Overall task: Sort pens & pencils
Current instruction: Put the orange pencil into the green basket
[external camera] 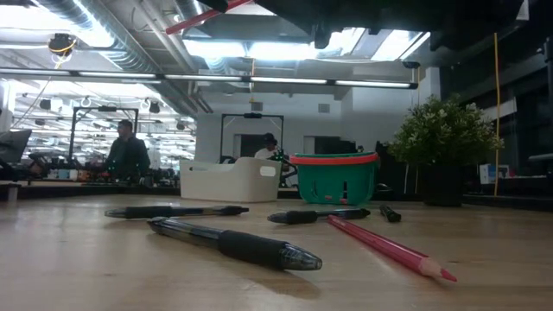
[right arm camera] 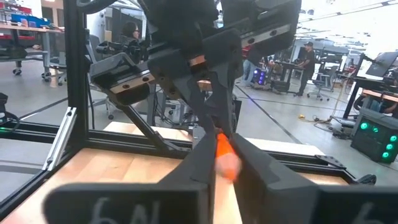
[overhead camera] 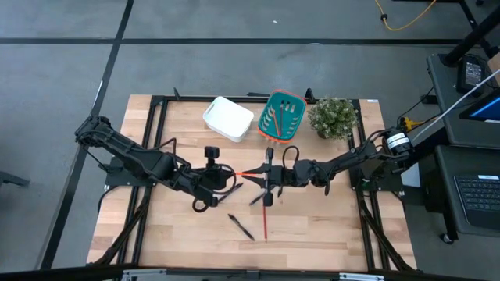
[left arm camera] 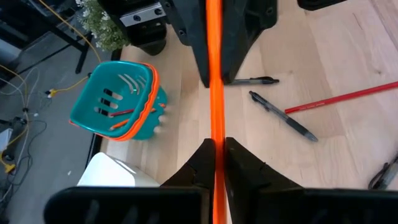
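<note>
Mid-task – two pencils already lie in the teal basket [overhead camera: 282, 114] at frame top-centre, an orange pencil [overhead camera: 251, 174] hangs mid-frame w/ left gripper [overhead camera: 226, 173] clamped on it and right gripper [overhead camera: 269, 176] closing on its other end, while red pencil [overhead camera: 266, 220] & approx. four pens [overhead camera: 241, 227] wait on the table [overhead camera: 156, 242] – white bin [overhead camera: 228, 119] looks empty

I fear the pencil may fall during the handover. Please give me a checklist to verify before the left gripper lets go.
1. Left gripper shut on the orange pencil: ok.
2. Right gripper closed on the same pencil's other end: ok.
3. Right grip firm enough to carry the pencil alone: cannot tell.
4. Pencil held clear above the table: ok.
5. Green basket upright, with its open top free: ok.
</note>
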{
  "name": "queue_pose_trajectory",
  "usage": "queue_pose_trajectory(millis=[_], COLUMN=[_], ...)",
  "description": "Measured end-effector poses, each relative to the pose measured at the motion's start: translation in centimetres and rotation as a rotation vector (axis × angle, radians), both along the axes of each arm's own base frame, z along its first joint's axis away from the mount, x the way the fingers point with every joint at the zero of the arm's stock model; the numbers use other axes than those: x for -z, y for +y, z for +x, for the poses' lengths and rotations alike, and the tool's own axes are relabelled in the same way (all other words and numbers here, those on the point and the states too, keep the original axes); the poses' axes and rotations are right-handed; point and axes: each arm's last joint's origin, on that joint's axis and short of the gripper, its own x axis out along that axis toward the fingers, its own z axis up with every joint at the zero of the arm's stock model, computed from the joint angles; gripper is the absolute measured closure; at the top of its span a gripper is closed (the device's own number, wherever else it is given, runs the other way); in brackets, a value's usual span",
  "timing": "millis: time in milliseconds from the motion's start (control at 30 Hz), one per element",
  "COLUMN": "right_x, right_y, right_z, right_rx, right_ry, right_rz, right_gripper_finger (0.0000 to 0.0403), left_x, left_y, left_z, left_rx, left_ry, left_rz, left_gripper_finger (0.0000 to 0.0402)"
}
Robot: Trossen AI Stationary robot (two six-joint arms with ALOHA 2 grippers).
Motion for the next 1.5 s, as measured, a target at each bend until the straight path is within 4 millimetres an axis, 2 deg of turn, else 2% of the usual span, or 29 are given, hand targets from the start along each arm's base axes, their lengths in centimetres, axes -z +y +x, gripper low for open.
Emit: queue_pose_trajectory(millis=[100,533,900,1067,1500], right_x=[0.0,0.0,-0.1,-0.1,0.2], right_y=[0.0,0.0,-0.1,-0.3,-3.7], right_z=[0.0,0.0,0.0,0.0,0.5], right_rx=[0.002,-0.002,0.012,0.079,0.242], right_ry=[0.0,0.002,-0.011,-0.004,0.029], right_rz=[-0.003,-0.005,-0.038,-0.04,-0.015], right_gripper_finger=[0.0377,0.0377,0.0377,0.0377,0.0377], left_x=[0.0,0.0,-0.1,0.1,1.2], left_y=[0.0,-0.1,0.2,0.8,3.8], left_z=[0.0,0.0,0.2,0.2,-0.9], left_rx=[0.001,0.016,-0.018,-0.037,-0.22], left_ry=[0.001,0.005,-0.023,0.01,0.181], left_rz=[-0.002,-0.025,-0.038,-0.012,0.124], left_gripper_finger=[0.0387,0.0385,0.0305,0.0297,0.0294])
